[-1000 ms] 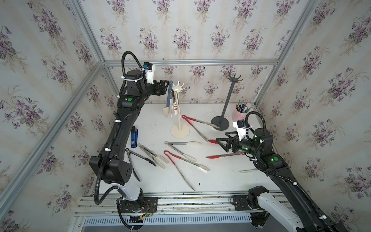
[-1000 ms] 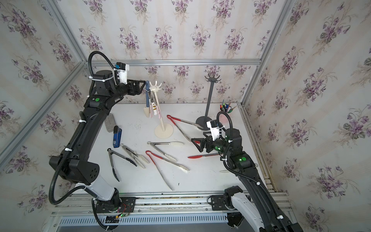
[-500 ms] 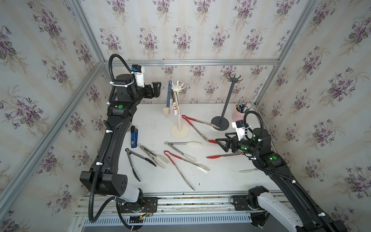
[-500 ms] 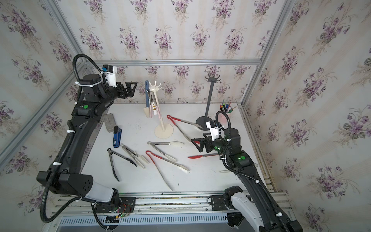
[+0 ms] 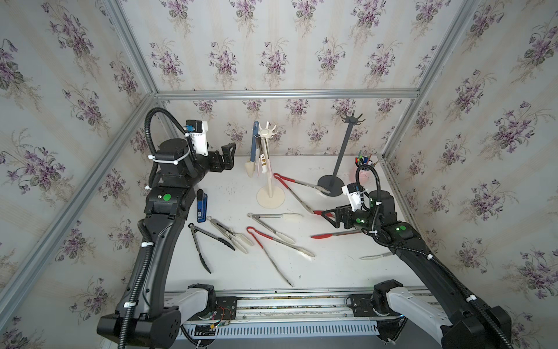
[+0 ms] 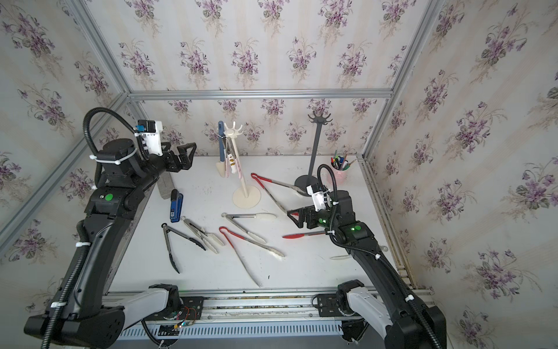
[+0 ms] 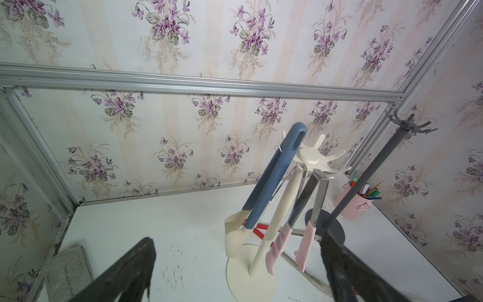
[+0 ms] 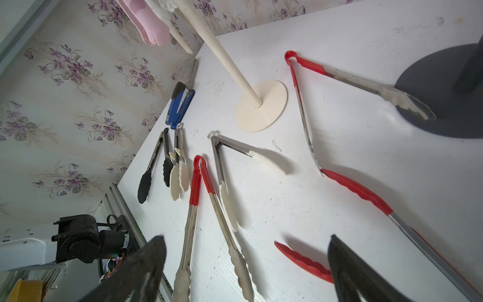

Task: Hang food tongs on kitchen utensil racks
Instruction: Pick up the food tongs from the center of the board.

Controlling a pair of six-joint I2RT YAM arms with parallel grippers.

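Partly hidden, red-tipped tongs under right gripper (jaws apart), left gripper spread too.

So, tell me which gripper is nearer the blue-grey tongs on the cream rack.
Left. The left gripper hangs beside the blue-grey tongs; the right gripper is far off, low over red-tipped tongs.

Bright, even light, soft shadows beside the food tongs, wide-angle curvature at the edges.

The red-handled tongs have shiny steel arms; the cream rack looks smooth, perhaps plastic.
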